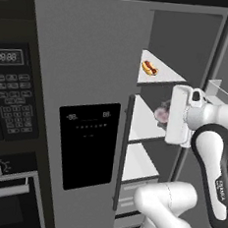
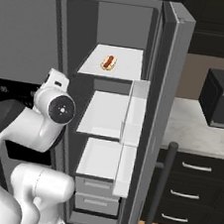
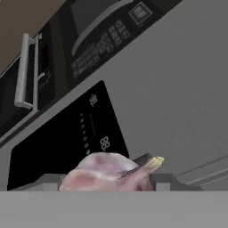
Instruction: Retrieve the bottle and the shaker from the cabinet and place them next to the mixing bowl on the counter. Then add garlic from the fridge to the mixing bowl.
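Open fridge (image 2: 162, 65), hotdog (image 1: 149, 67) on top shelf, fingers holding garlic (image 3: 109, 173) (pinkish bulb), oven (image 1: 8, 106) left.

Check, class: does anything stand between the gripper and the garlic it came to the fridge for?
Nothing does. In the hand view the garlic already sits between the gripper fingertips, against the fridge's closed door. The mixing bowl is out of view, so that path cannot be judged.

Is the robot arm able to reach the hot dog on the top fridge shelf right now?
Probably yes. The fridge door is open and nothing stands in front of the hot dog on its shelf. But the gripper seems full, closed on the garlic.
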